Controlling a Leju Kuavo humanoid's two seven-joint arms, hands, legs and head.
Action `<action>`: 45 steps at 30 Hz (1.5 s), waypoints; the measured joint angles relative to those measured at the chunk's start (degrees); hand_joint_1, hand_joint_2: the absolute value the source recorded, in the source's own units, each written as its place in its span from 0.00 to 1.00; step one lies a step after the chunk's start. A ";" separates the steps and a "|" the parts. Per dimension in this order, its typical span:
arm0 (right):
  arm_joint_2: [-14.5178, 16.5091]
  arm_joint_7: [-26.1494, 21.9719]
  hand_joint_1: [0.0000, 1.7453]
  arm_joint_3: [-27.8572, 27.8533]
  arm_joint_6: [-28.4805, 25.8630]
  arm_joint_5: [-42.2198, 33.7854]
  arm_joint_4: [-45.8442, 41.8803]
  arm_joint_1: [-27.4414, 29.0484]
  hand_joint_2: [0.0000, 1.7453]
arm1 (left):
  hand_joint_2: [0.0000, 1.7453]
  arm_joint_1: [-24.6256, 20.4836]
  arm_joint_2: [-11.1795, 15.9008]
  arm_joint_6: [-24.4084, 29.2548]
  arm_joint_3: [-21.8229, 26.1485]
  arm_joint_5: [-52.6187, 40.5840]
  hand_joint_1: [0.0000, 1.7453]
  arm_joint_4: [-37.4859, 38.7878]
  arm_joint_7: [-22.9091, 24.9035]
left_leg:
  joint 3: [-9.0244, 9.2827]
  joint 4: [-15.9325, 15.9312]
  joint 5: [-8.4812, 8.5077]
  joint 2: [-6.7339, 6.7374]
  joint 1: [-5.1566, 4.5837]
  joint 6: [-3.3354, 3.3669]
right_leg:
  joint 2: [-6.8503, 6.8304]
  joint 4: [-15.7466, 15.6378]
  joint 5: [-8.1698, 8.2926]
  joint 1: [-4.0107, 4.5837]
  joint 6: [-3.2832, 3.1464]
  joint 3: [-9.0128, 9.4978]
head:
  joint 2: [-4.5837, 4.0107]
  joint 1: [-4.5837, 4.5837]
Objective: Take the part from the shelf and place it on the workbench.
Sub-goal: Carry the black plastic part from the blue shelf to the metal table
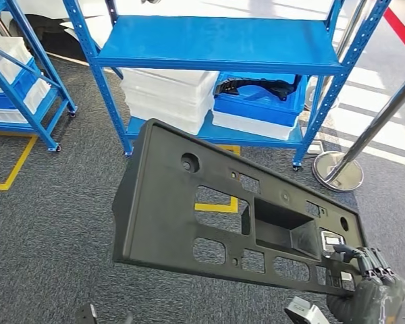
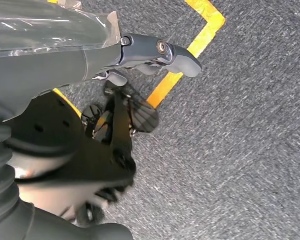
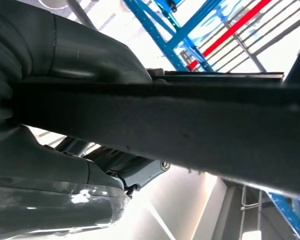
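Note:
A long black plastic part (image 1: 216,209) with several cut-outs and a deep rectangular pocket hangs tilted in front of me, above the grey carpet. My right hand (image 1: 366,287) grips its near right end at the lower right of the head view. In the right wrist view the part's dark edge (image 3: 201,130) crosses the picture, and the right hand (image 3: 76,65) wraps around it. My left hand (image 2: 141,90) hangs over the carpet with its thumb stretched out, fingers apart and nothing in it.
A blue shelf (image 1: 216,44) stands ahead; its low board carries stacked white bins (image 1: 170,98) and a blue crate (image 1: 259,101) of black parts. A second blue shelf (image 1: 17,81) is at the left. A chrome post base (image 1: 338,172) stands right. Yellow tape (image 1: 12,169) marks the floor.

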 joint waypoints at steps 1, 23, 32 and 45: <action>0.00 -0.02 1.00 0.01 0.00 -0.09 0.02 0.06 1.00 | 1.00 0.06 0.01 0.01 0.02 0.00 0.00 -0.01 0.01 | -1.07 3.19 -1.27 -0.11 0.02 -0.08 | 0.31 0.09 0.16 0.07 -0.08 -0.26 | 0.00 -0.01; 0.42 -3.54 1.00 -1.86 -0.07 -3.32 -1.29 1.18 1.00 | 1.00 -0.02 -0.05 0.05 0.09 0.00 0.00 -0.01 0.01 | 5.88 -10.58 5.46 3.80 0.09 1.25 | -3.42 2.47 -0.39 0.08 2.67 -1.43 | 0.01 0.16; 3.33 -7.66 1.00 -5.09 -0.13 -6.41 -2.97 1.80 1.00 | 1.00 0.22 -0.03 0.10 0.20 0.00 0.00 -0.01 -0.02 | -0.27 4.11 -2.42 -0.22 0.44 -0.24 | 1.25 0.91 0.96 0.32 -0.13 -2.04 | 0.01 0.03; 6.16 -11.37 1.00 -8.67 -0.17 -9.12 -4.44 2.55 1.00 | 1.00 0.15 -0.03 0.22 1.03 0.00 0.00 -0.01 -0.06 | 5.70 -10.49 5.48 -0.79 0.86 1.21 | 1.77 10.70 -3.80 0.07 2.55 -7.42 | 0.01 0.32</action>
